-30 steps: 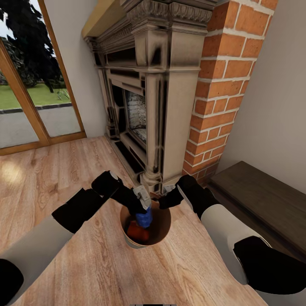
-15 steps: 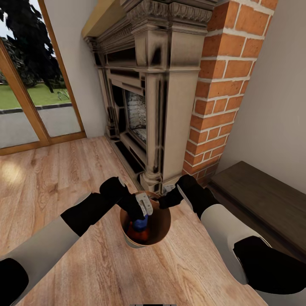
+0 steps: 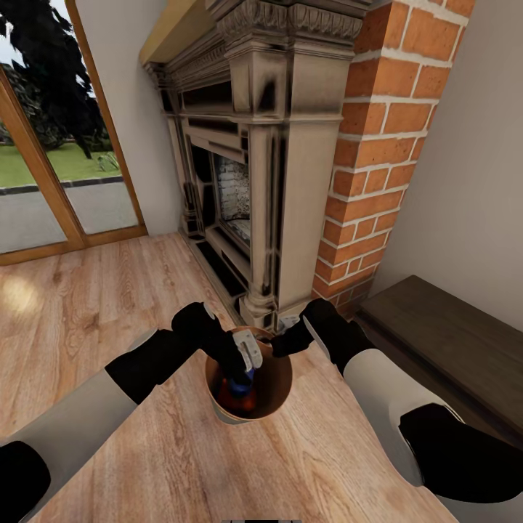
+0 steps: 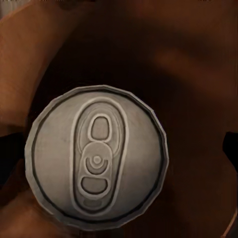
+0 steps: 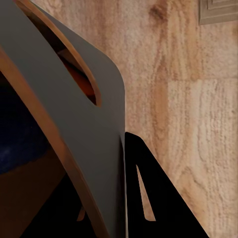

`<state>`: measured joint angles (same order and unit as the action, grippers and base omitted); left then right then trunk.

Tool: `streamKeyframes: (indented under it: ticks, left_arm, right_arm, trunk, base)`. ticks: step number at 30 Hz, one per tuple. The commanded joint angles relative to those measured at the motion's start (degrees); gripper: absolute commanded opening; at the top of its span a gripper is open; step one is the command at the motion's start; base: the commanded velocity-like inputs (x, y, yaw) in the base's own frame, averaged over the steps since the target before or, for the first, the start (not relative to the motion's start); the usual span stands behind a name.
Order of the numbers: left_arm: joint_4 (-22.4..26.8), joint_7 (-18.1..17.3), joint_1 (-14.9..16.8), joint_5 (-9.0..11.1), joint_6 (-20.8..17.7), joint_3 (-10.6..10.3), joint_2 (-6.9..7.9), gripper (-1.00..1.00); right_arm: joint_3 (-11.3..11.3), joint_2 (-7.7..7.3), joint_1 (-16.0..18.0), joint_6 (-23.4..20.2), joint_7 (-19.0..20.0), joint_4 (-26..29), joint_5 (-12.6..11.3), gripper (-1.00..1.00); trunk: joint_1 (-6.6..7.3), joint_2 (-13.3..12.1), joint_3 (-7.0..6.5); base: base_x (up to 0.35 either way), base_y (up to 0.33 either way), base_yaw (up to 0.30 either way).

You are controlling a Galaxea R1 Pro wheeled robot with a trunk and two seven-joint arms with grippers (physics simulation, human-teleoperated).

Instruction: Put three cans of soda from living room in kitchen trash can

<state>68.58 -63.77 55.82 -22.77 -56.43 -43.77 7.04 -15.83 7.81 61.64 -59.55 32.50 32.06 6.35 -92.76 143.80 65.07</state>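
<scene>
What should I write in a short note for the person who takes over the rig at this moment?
Left tool: reaching into the trash can over the cans; whether it is open or shut cannot be told.
Right tool: at the can's rim on the fireplace side, one finger outside the wall; the grip appears closed on the rim.
Things: the bin stands on the wood floor in the living room, before the fireplace. A blue can and an orange can lie inside; a silvery can top faces the left wrist camera.
Done: at least two cans are in.
Left: confirm the third can; the bin is not in the kitchen.
</scene>
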Motion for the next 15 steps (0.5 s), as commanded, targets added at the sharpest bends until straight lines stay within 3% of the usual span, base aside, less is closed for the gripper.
streamKeyframes:
  ticks: [1,10,15]
  left_arm:
    - [0.03,-0.02,0.01,0.02,0.00,0.02,0.00,1.00]
    - [0.87,-0.52,0.03,0.20,0.00,0.39,0.14,1.00]
    - [4.84,-0.79,0.04,0.57,-0.04,0.58,0.65,1.00]
  right_arm:
    - [0.16,0.01,0.03,-0.45,0.37,0.02,-1.96,-1.00]
    - [0.17,-0.07,0.04,-0.45,0.37,-0.06,-1.96,-1.00]
    - [0.14,-0.18,0.00,-0.45,0.37,-0.13,-1.96,-1.00]
  trunk:
    - [0.01,0.00,-0.01]
    - [0.01,0.00,-0.01]
    - [0.01,0.00,-0.01]
  base:
    - [0.000,0.000,0.000]
    - [0.000,0.000,0.000]
    - [0.000,0.000,0.000]
